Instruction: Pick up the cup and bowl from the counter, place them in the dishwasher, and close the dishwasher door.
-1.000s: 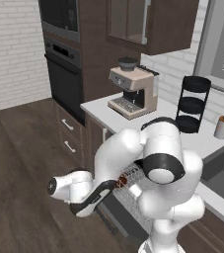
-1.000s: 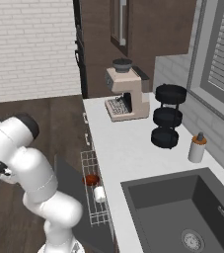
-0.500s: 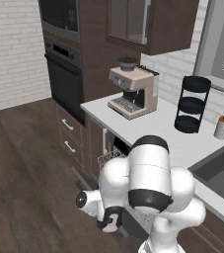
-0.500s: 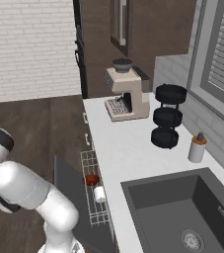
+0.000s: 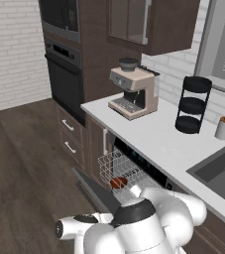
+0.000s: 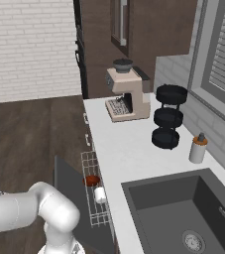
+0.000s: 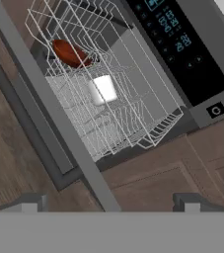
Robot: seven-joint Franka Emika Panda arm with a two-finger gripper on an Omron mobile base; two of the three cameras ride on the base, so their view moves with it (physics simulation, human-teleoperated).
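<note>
Bowl (image 7: 70,53) and cup (image 7: 103,89) sit in the dishwasher's wire rack (image 7: 133,123), beyond the spread, empty gripper (image 7: 111,201); the lowered dishwasher door (image 7: 49,106) edge runs between its fingertips.

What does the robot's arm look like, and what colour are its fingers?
The arm is made of fat, rounded, glossy white sections, like smooth tubes. One joint has a dark grey band around it. The fingertips are small, blocky and grey. No cables or markings can be seen on it.

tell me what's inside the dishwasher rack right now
The white wire rack holds the red-brown bowl and, beside it, the white cup. The arm covers the rack's near end in the left base view.
</note>
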